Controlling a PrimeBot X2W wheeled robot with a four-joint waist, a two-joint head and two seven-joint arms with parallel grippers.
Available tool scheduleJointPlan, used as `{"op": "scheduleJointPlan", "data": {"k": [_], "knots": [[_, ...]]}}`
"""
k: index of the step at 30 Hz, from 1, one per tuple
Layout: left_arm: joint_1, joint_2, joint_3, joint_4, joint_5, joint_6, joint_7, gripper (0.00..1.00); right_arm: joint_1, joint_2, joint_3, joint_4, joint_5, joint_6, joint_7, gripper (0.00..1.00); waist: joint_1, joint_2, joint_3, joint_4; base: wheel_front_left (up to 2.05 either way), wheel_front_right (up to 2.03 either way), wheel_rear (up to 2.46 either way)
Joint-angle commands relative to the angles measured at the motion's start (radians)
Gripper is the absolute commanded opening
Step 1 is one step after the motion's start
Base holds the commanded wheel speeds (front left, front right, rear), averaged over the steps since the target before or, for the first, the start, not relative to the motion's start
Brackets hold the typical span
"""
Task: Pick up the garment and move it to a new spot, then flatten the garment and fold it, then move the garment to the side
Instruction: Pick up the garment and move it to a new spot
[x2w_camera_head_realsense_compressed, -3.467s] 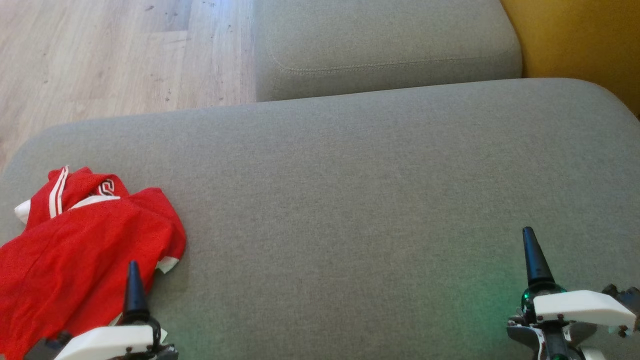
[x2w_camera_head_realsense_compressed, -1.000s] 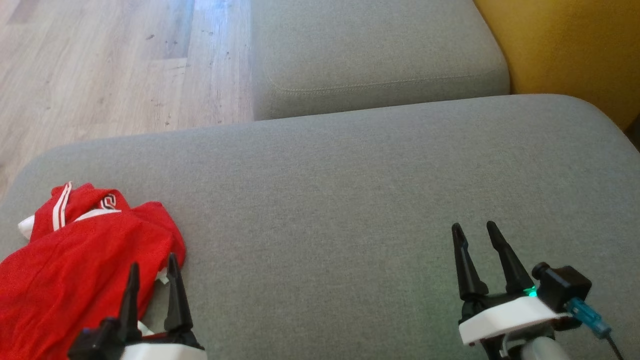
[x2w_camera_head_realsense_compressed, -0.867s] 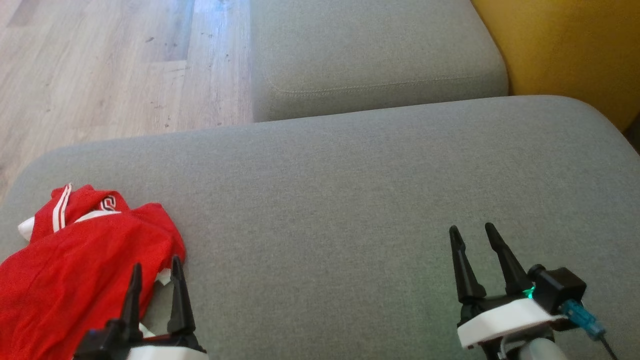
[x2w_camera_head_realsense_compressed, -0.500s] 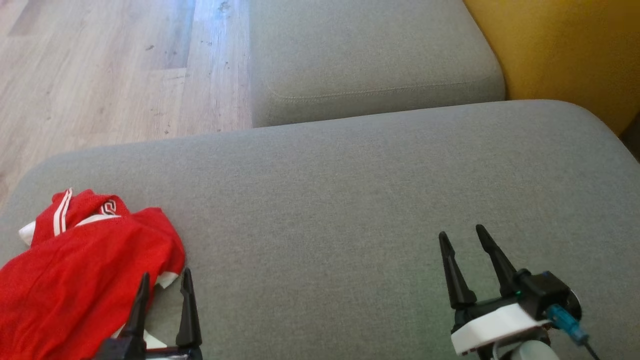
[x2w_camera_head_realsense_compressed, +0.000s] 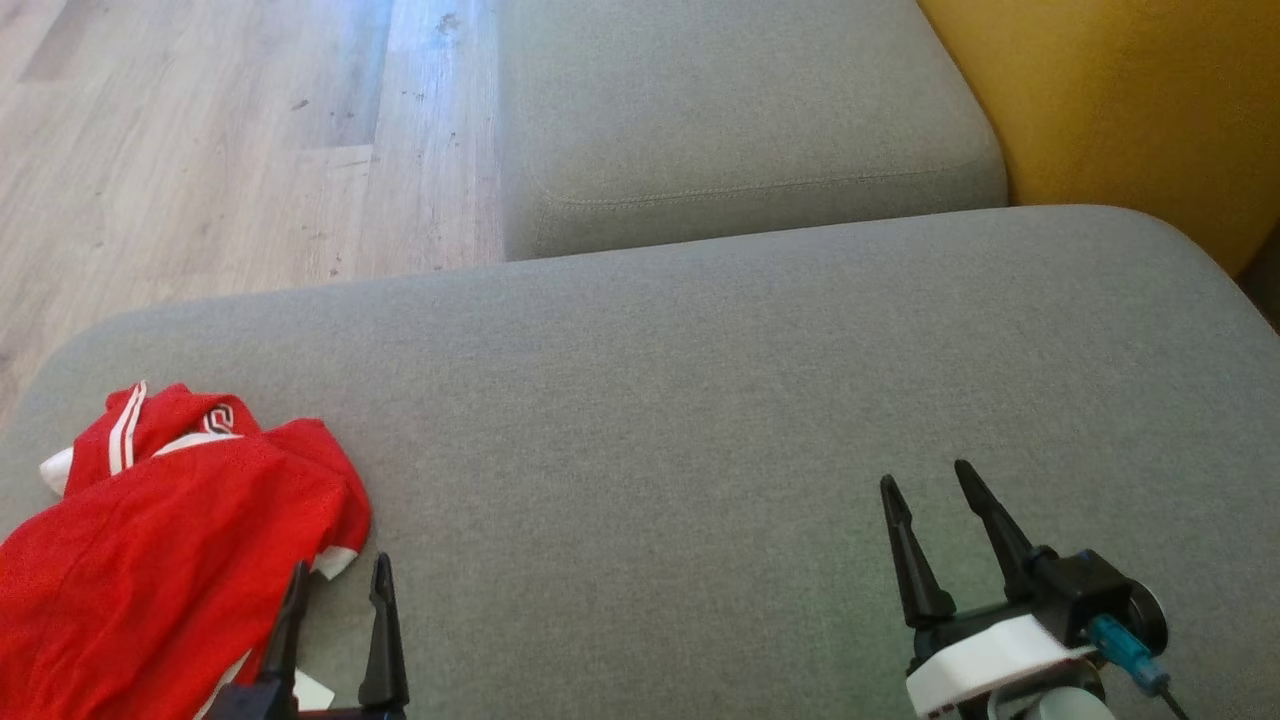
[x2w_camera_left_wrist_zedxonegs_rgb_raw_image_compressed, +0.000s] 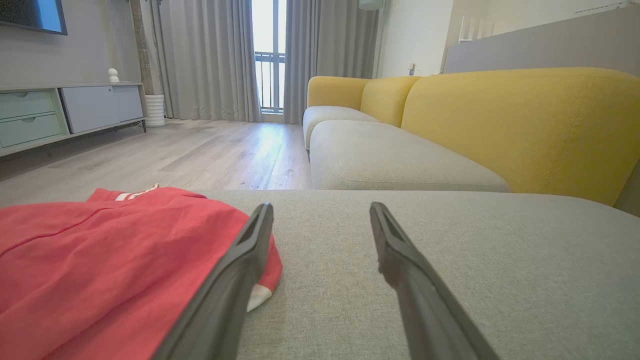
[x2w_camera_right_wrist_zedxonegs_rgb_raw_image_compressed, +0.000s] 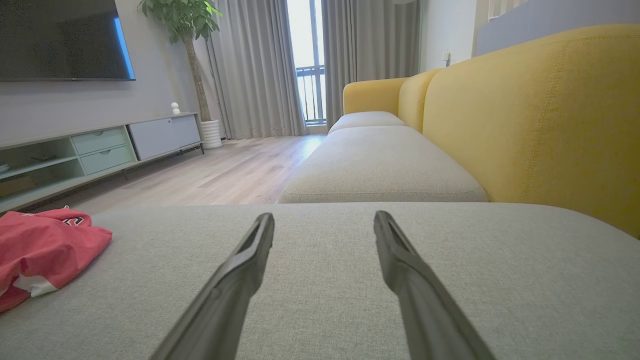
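Observation:
A crumpled red garment (x2w_camera_head_realsense_compressed: 170, 540) with white trim lies at the left end of the grey sofa cushion (x2w_camera_head_realsense_compressed: 700, 400). It also shows at the left of the left wrist view as the garment (x2w_camera_left_wrist_zedxonegs_rgb_raw_image_compressed: 100, 260) and far left in the right wrist view as the garment (x2w_camera_right_wrist_zedxonegs_rgb_raw_image_compressed: 40, 245). My left gripper (x2w_camera_head_realsense_compressed: 338, 575) is open at the lower left, just off the garment's right edge, its left finger over the cloth's hem. My right gripper (x2w_camera_head_realsense_compressed: 925, 480) is open at the lower right above bare cushion, holding nothing.
A second grey seat cushion (x2w_camera_head_realsense_compressed: 740, 110) lies beyond the one in front, with a yellow backrest (x2w_camera_head_realsense_compressed: 1130, 100) on the right. Wooden floor (x2w_camera_head_realsense_compressed: 200, 150) runs along the left. A low TV cabinet (x2w_camera_right_wrist_zedxonegs_rgb_raw_image_compressed: 95, 150) stands across the room.
Both grippers have turned so that both fingers show, spread apart. The head camera has tilted, so the scene sits lower in the picture. The garment has not moved.

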Motion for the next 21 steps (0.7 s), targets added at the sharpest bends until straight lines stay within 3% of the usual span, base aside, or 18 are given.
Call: {"op": "scheduleJointPlan", "data": {"k": [1, 12, 18, 21], "knots": [[-0.028, 0.007, 0.029, -0.024, -0.003, 0.004, -0.012, 1.00, -0.024, -0.007, 0.021, -0.027, -0.001, -0.001, -0.011, 1.00, 0.0000, 0.0000, -0.001, 0.001, 0.00, 0.00, 0.00], [-0.030, 0.007, 0.031, -0.006, -0.004, 0.008, -0.012, 1.00, -0.008, -0.007, 0.028, -0.003, 0.003, -0.001, -0.011, 1.00, 0.0000, 0.0000, -0.013, 0.031, 0.00, 0.00, 0.00], [-0.025, 0.007, 0.046, -0.001, 0.005, 0.010, -0.012, 1.00, 0.016, -0.007, 0.029, 0.001, 0.008, -0.001, -0.011, 1.00, 0.0000, 0.0000, -0.029, 0.114, 0.00, 0.00, 0.00], [-0.013, 0.007, 0.070, 0.001, 0.019, 0.002, -0.012, 1.00, 0.025, -0.007, 0.043, 0.003, 0.017, -0.001, -0.011, 1.00, 0.0000, 0.0000, -0.040, 0.189, 0.00, 0.00, 0.00]]}}
